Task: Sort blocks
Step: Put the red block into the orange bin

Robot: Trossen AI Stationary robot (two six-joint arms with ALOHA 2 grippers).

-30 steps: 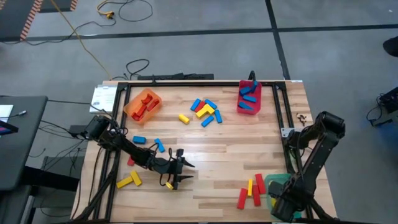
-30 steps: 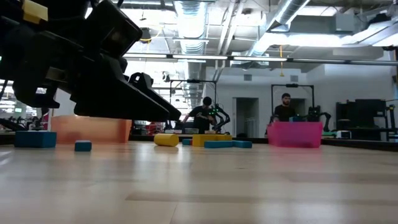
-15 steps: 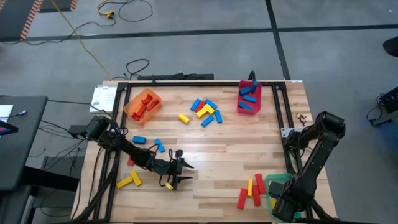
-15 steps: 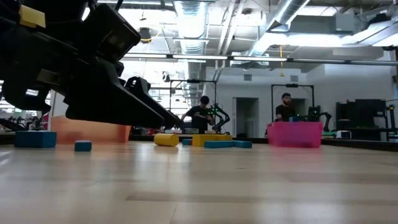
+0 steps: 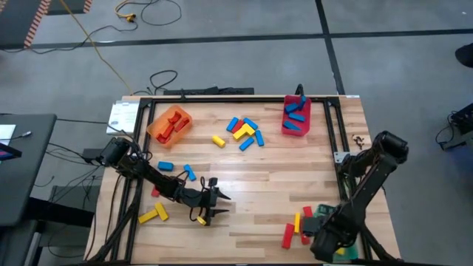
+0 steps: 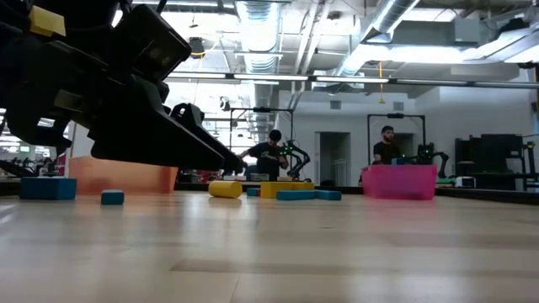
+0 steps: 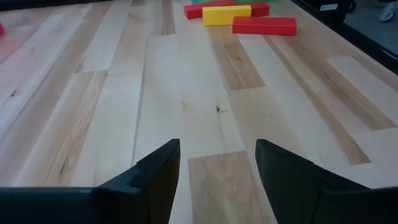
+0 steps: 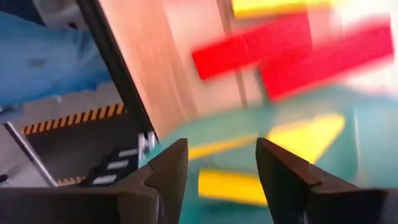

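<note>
The right gripper [image 8: 217,168] hangs over the green bin [image 5: 325,218], its fingers apart and holding nothing; yellow blocks [image 8: 273,140] lie in the bin below it, and red blocks [image 5: 305,225] lie on the table just beside the bin. The left gripper [image 5: 219,204], far from this bin, stands open over bare wood, gripping nothing.

Overhead view straight down on table [image 5: 251,177], low view level across it, wrist views close
</note>
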